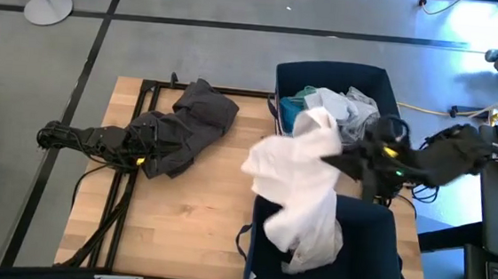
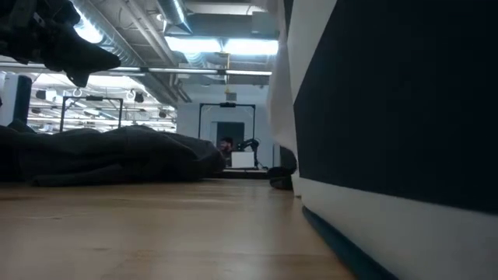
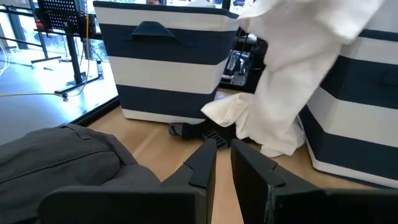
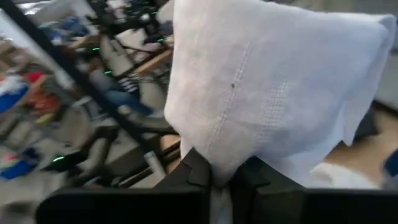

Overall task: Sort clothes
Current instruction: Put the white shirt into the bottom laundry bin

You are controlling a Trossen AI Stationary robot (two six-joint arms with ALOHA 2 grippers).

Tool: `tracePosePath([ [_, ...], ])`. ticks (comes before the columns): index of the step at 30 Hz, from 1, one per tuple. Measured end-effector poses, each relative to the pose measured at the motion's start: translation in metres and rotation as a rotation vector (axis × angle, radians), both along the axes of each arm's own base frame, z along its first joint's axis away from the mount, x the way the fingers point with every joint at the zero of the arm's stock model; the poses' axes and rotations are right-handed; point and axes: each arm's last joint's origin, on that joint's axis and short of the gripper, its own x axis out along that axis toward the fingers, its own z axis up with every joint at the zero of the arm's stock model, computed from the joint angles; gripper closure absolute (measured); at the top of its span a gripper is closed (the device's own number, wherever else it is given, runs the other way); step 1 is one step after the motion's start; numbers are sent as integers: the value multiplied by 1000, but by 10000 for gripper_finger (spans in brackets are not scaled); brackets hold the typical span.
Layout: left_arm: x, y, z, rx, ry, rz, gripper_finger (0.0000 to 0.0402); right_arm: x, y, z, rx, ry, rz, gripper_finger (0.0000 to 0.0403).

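Note:
My right gripper (image 1: 341, 160) is shut on a white garment (image 1: 302, 197) above the gap between two navy-and-white bins. The garment also shows in the left wrist view (image 3: 292, 81) and fills the right wrist view (image 4: 273, 81). A dark grey garment (image 1: 183, 125) lies crumpled on the table's far left part. My left gripper (image 1: 161, 150) rests low beside it, fingers (image 3: 208, 163) close together and holding nothing. The far bin (image 1: 334, 75) holds turquoise, pale grey-blue and white clothes (image 1: 336, 106). My right gripper pinches a bunched part of the white garment (image 4: 217, 155) between its two fingers, coming from the table's right. How many layers it has I cannot tell. The garment drapes below and to the left, its lower part (image 3: 261, 134) hanging down by the near bin's left wall.
The near bin (image 1: 373, 256) stands at the table's near right, the far bin behind it. A black frame and black cables (image 1: 124, 201) run along the table's left part. Bare wood (image 1: 198, 225) lies between the frame and the bins.

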Motion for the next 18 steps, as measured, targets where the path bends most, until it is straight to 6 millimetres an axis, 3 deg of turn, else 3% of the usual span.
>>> tracePosePath([
  [5, 0, 0, 0, 0, 0, 0, 361, -17, 21, 1, 79, -5, 108, 374],
  [9, 0, 0, 0, 0, 0, 0, 361, -20, 40, -8, 132, 40, 119, 374],
  [12, 0, 0, 0, 0, 1, 0, 361, -16, 56, -26, 182, 149, 68, 374],
  [18, 0, 0, 0, 0, 1, 0, 361, -7, 95, -81, 313, 470, -130, 374],
])
